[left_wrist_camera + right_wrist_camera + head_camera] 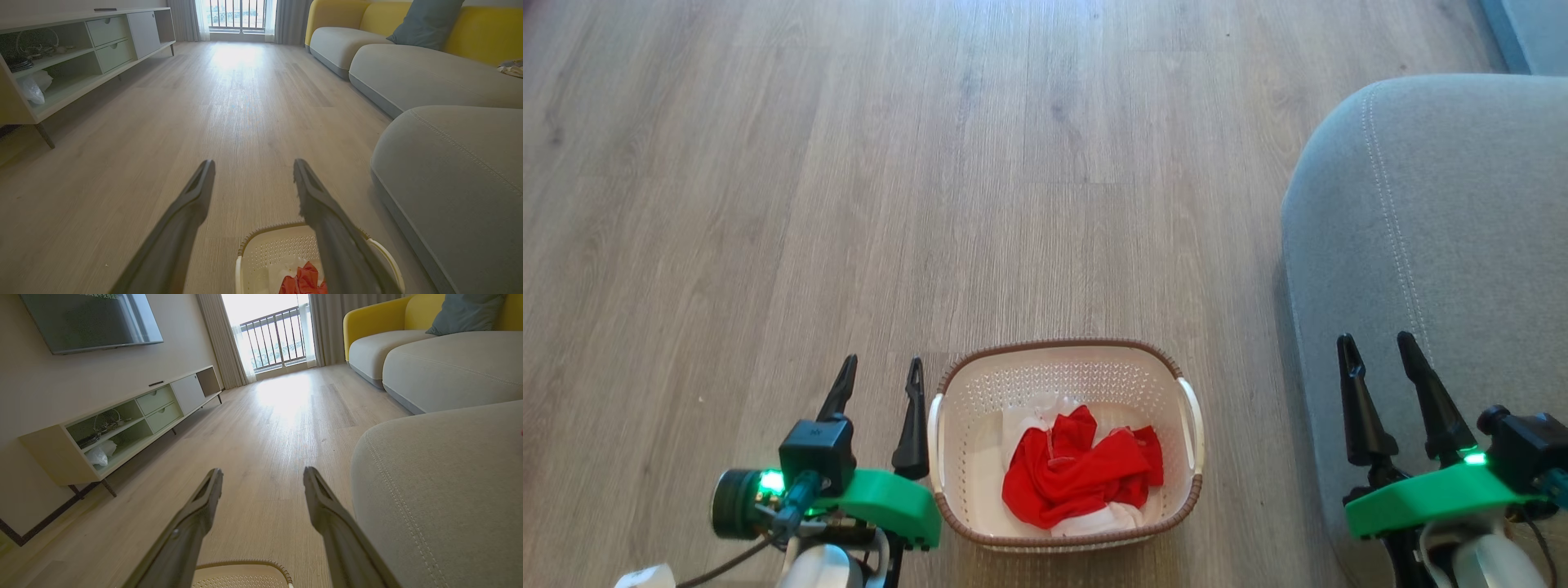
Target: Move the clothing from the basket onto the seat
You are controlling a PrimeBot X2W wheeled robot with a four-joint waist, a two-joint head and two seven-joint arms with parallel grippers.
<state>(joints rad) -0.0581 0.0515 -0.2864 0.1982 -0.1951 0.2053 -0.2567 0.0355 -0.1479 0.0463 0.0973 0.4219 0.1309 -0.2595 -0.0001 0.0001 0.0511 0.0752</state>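
Red clothing (1086,474) with white panels lies crumpled in the cream basket (980,482), which stands on the wood floor at the bottom centre of the head view. The grey seat (1437,229) rises just right of the basket. My left gripper (882,371) hangs open just left of the basket's white handle, nothing between its fingers. Over the seat's near edge my right gripper (1378,345) is open and empty too. In the left wrist view the basket (261,253) and a bit of clothing (304,279) sit below the open fingers, with the seat (453,171) to the right. The right wrist view catches the basket's rim (245,564) and the seat (441,486).
A long low TV cabinet (69,57) on thin legs runs along the far left wall, with a screen (90,318) above it. More grey and yellow sofa sections (408,69) with a blue-grey cushion (425,20) extend beyond the seat. Bare wood floor (931,163) stretches ahead toward a balcony window.
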